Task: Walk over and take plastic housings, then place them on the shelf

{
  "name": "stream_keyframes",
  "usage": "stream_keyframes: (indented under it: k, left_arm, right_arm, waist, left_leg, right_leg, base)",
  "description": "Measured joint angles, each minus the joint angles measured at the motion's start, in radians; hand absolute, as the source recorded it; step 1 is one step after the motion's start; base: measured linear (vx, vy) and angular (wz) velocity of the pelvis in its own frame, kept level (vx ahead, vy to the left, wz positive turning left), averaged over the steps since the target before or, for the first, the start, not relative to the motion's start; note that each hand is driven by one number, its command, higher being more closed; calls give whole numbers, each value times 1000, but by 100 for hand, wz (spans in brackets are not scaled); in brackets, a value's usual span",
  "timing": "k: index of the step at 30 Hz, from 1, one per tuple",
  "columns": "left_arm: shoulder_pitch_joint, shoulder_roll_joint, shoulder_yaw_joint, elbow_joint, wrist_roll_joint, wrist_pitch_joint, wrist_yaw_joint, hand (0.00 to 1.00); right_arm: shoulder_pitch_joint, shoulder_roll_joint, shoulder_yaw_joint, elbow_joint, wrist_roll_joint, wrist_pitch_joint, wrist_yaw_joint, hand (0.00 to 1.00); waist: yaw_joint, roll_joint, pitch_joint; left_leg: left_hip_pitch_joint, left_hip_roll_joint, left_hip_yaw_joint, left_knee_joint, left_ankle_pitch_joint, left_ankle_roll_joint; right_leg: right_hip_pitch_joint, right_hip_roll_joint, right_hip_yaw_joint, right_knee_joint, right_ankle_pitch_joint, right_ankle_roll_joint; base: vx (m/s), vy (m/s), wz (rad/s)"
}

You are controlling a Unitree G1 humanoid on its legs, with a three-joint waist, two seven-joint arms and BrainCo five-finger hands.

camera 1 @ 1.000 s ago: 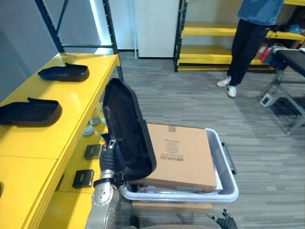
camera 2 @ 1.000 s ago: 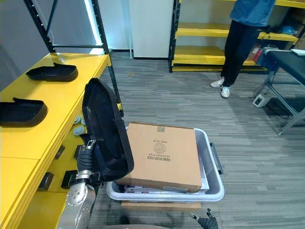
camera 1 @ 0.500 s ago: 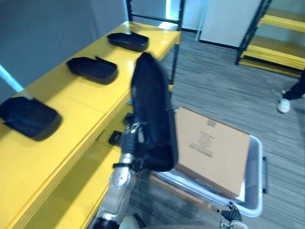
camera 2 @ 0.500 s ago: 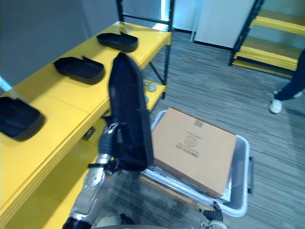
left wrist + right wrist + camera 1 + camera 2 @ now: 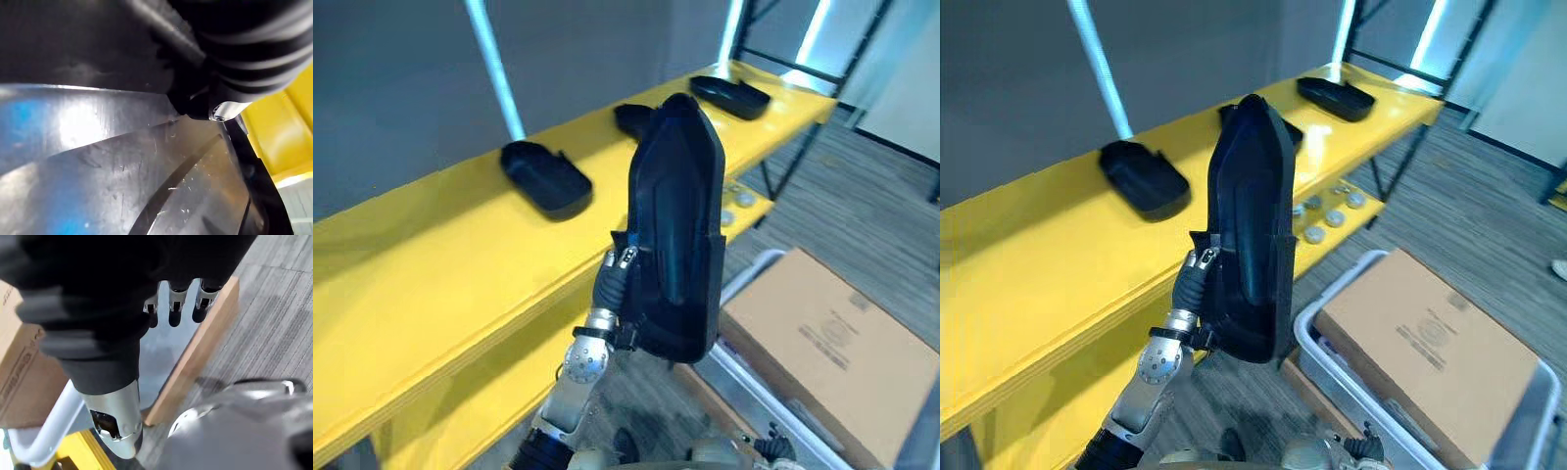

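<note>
Gripping the housing (image 5: pixel 675 225) by its left side edge with the left hand (image 5: pixel 610 286) — fingers clenched round the rim, dark ribbed wrist lying against the shell's left side. Angling the forearm steeply up from the lower left, elbow low, wrist bent. Setting the housing upright that way, narrow end on top, hollow side facing the head camera. Holding it in the air just beside the front edge of the yellow shelf (image 5: pixel 431 264), resting on nothing. Looking, in the left wrist view, straight onto the housing's glossy inner wall from very close, with a strip of yellow past it.

Lying on the shelf top, well apart from one another: near housing (image 5: pixel 545 176), middle housing (image 5: pixel 631 117) partly hidden behind the held one, far housing (image 5: pixel 732 95).

Hanging low at the robot's right side with the right hand (image 5: pixel 174 297) — fingers relaxed, grasping nothing, pointing down toward the floor by the grey bin (image 5: pixel 751 269). Sitting in that bin, a cardboard box (image 5: pixel 832 343).
</note>
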Motion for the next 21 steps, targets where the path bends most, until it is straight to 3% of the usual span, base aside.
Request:
stream_keyframes:
  k: [1,2,3,4,6,10,14,15,16,17,18,19,20,21]
  left_arm:
    - [-3,-8,-2,-9,11,-8,1,100]
    - [15,-16,2,-10,11,-12,1,100]
    - [48,-30,14,-14,10,-12,9,100]
    - [97,-38,32,-33,8,-14,8,100]
    - [112,-34,34,-40,8,-16,3,100]
    - [167,-29,43,-68,-11,-17,-13,100]
    - [168,-23,37,-68,-12,-16,-47,100]
    - [166,-23,37,-68,-12,-15,-50,100]
    - [157,-21,37,-68,-12,-12,-51,100]
    - [150,-14,38,-67,-12,-12,-51,100]
    - [145,-10,40,-67,-12,-12,-51,100]
    - [147,-9,42,-63,-12,-12,-50,100]
    - [148,-7,40,-62,-12,-11,-49,100]
    - [148,-7,35,-61,-12,-11,-50,100]
  right_arm:
    - [32,8,3,13,8,3,10,0]
    - [36,10,13,23,11,13,15,0]
    - [50,9,21,13,17,15,25,0]
    - [47,-4,19,12,20,12,27,0]
    - [48,-21,21,0,19,11,29,0]
    - [63,-14,72,-24,14,14,28,0]
    - [69,-24,82,-28,7,13,28,0]
    - [70,-24,82,-28,5,13,28,0]
    - [68,-21,84,-25,-1,13,28,0]
    - [65,-20,89,-25,-3,13,28,0]
    - [59,-23,90,-24,-3,13,28,0]
    - [54,-32,89,-23,-4,13,28,0]
    - [45,-36,89,-24,-3,11,28,0]
    - [23,-43,89,-27,-4,6,27,0]
  waist:
    - [6,-26,16]
    - [21,-40,17]
    - [33,-29,3]
    - [32,-10,-15]
    - [34,15,-22]
    - [51,-11,-43]
    - [56,-15,-50]
    - [52,-18,-52]
    - [40,-33,-55]
    - [34,-42,-55]
    - [31,-43,-55]
    - [24,-43,-55]
    - [20,-44,-54]
    - [6,-42,-55]
  left_leg:
    - [-17,-1,15,88,23,48]
    - [-1,-18,-1,86,17,44]
    - [1,-26,-30,87,3,33]
    - [-1,14,20,87,-44,9]
    - [7,65,93,95,-25,-22]
    - [47,89,96,75,-11,-20]
    - [56,90,112,100,1,-50]
    - [38,90,116,141,0,-63]
    - [-35,97,127,265,-1,-131]
    - [-79,126,183,341,-33,-106]
    - [-118,230,286,429,-88,-74]
    - [-124,328,335,437,-105,-98]
    - [-125,365,342,415,-102,-104]
    - [-105,414,333,333,-77,-141]
  right_leg:
    - [15,-45,-26,34,2,3]
    - [17,-70,-37,61,19,-6]
    - [36,-85,-60,57,25,-13]
    - [76,-85,-101,-19,61,-19]
    - [118,-72,-142,-86,92,-22]
    - [186,-40,-145,-146,101,-34]
    - [228,-42,-145,-193,115,-54]
    - [235,-50,-152,-206,121,-59]
    - [237,-80,-167,-227,136,-60]
    - [235,-92,-171,-234,140,-58]
    - [231,-105,-175,-232,140,-59]
    - [225,-120,-168,-221,140,-58]
    - [223,-131,-165,-212,140,-58]
    - [222,-152,-166,-194,139,-56]
  base:
    - [272,-91,182]
    - [257,-116,128]
    - [244,-80,89]
    - [306,-108,91]
    - [278,-106,64]
    - [302,-89,9]
    - [188,-33,-5]
    - [163,25,21]
    - [108,38,29]
    - [70,46,28]
    - [56,71,7]
    - [62,95,-6]
    - [65,179,-15]
    - [66,334,-15]
